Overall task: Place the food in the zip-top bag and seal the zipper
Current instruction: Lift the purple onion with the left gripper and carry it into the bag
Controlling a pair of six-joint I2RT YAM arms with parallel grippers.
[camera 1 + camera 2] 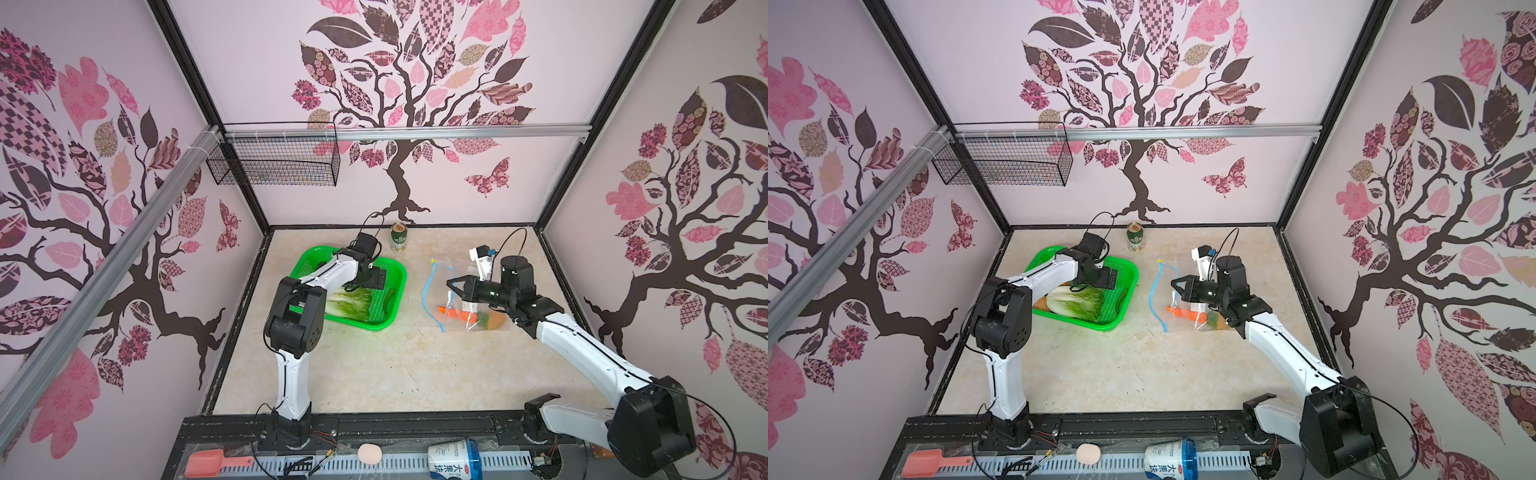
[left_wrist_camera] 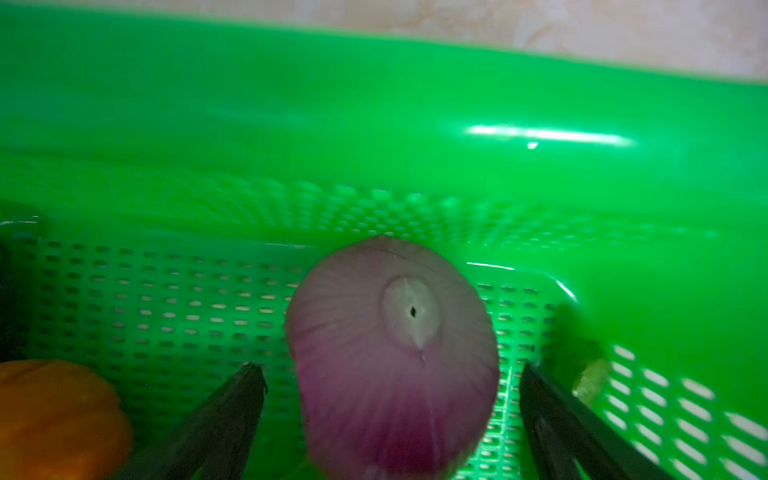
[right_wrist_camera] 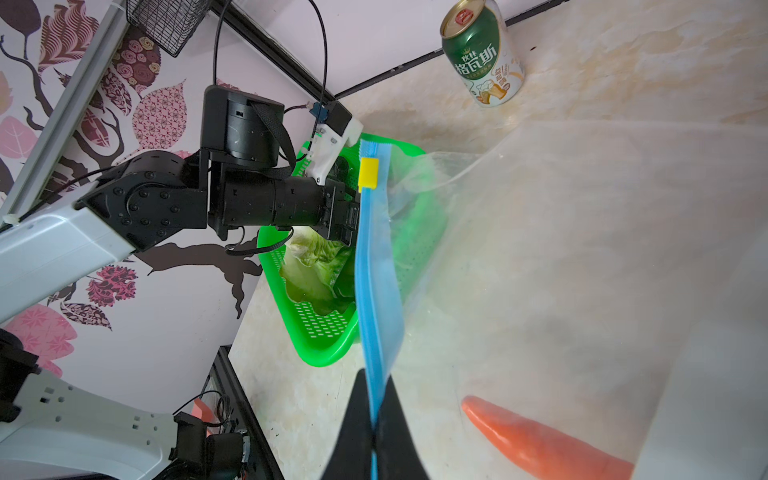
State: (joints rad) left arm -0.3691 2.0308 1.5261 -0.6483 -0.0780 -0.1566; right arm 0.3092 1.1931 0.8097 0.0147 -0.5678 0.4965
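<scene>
My left gripper [image 2: 390, 366] is down inside the green basket [image 1: 390, 320], open. A purple onion [image 2: 395, 353] sits between its fingers [image 2: 245, 399] with a gap on each side. A napa cabbage [image 1: 353, 303] [image 1: 1075, 303] lies in the basket, with an orange piece [image 2: 54, 415] beside the onion. My right gripper [image 3: 374, 376] [image 1: 451, 284] is shut on the light-blue zipper [image 3: 376, 270], holding up one edge of the clear zip-top bag [image 3: 582, 249] [image 1: 457, 305]. The yellow slider [image 3: 368, 172] sits at the strip's far end. A carrot [image 3: 540, 440] [image 1: 1185, 313] and a tan potato [image 1: 496, 320] lie in the bag.
A green drink can [image 1: 399, 237] [image 3: 482, 54] stands near the back wall between basket and bag. A black wire basket [image 1: 274, 162] hangs on the back rail. A pink scoop [image 1: 208, 462] and a tipped white cup [image 1: 453, 459] lie on the front rail.
</scene>
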